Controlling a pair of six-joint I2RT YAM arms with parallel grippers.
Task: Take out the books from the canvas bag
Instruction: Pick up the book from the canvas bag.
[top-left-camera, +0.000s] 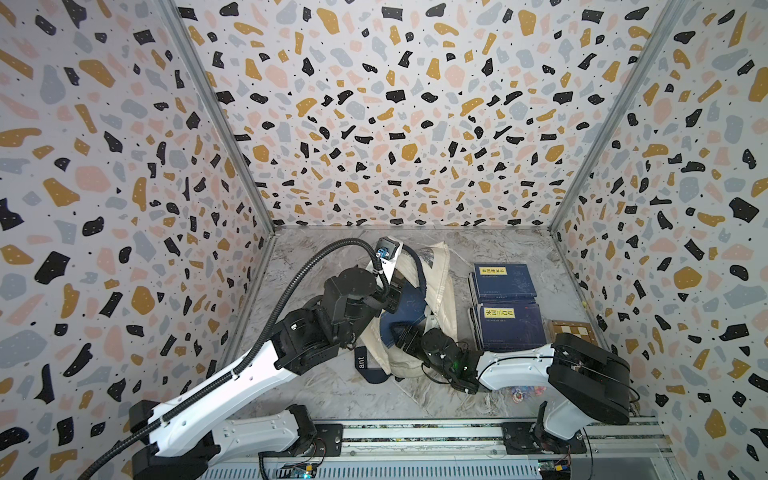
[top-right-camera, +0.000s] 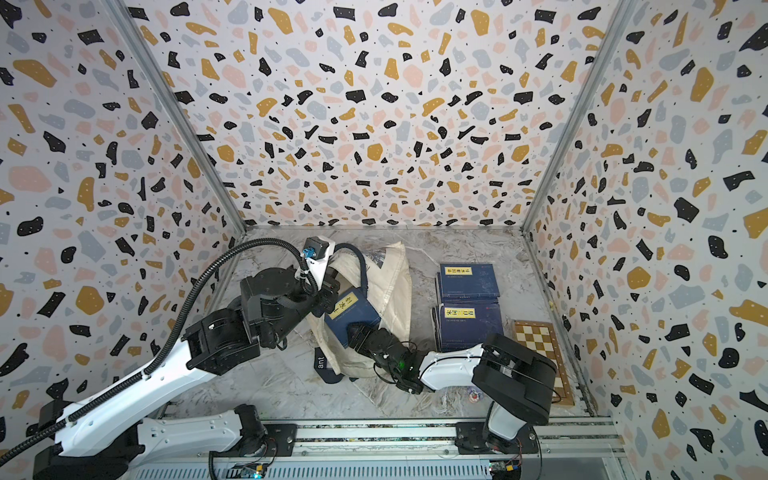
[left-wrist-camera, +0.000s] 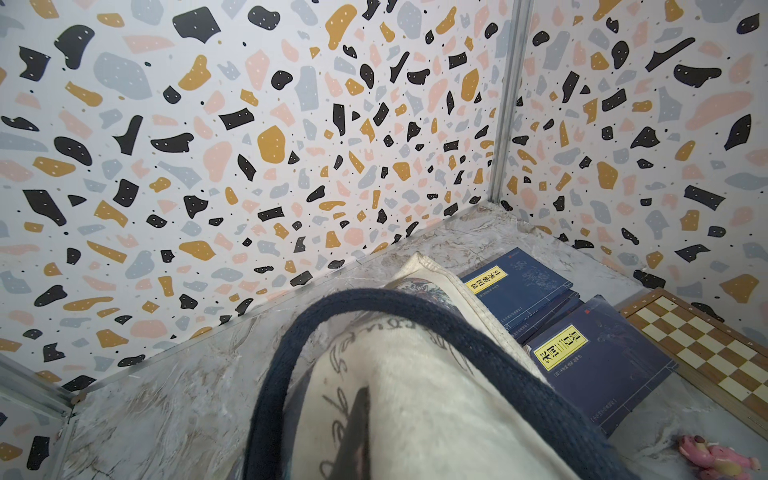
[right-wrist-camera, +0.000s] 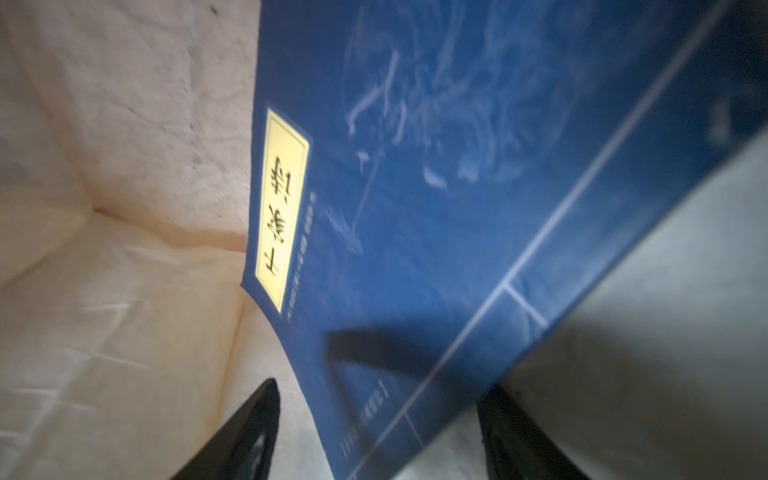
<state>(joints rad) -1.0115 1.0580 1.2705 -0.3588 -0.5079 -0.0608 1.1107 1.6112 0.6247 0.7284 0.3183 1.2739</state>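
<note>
Right wrist view puts the right pincer (right-wrist-camera: 380, 388) in the mouth of the canvas bag (right-wrist-camera: 104, 311). Its jaws stand wide apart on either side of the near edge of a navy book (right-wrist-camera: 415, 187), and they do not look clamped on it yet. That book leans partly out of the bag, which is held up by its rim above the table (top-right-camera: 282, 374). Just beyond, the left pincer (top-right-camera: 330, 293) is closed tight on the bag's upper rim and holds the mouth up. Farther right, two piles of books lie out on the table: a near pile (top-right-camera: 469, 326) and a far pile (top-right-camera: 469, 280), just beside each other. I judge the task well along. This book is left to take out, and I cannot tell whether more hide deeper in the bag.

Counted, near to far: one pink toy (left-wrist-camera: 715, 457), one chessboard (top-right-camera: 536, 345), one bag, two pincers, and three navy covers showing. Each pile looks more than one book thick, but I cannot tell how many.
</note>
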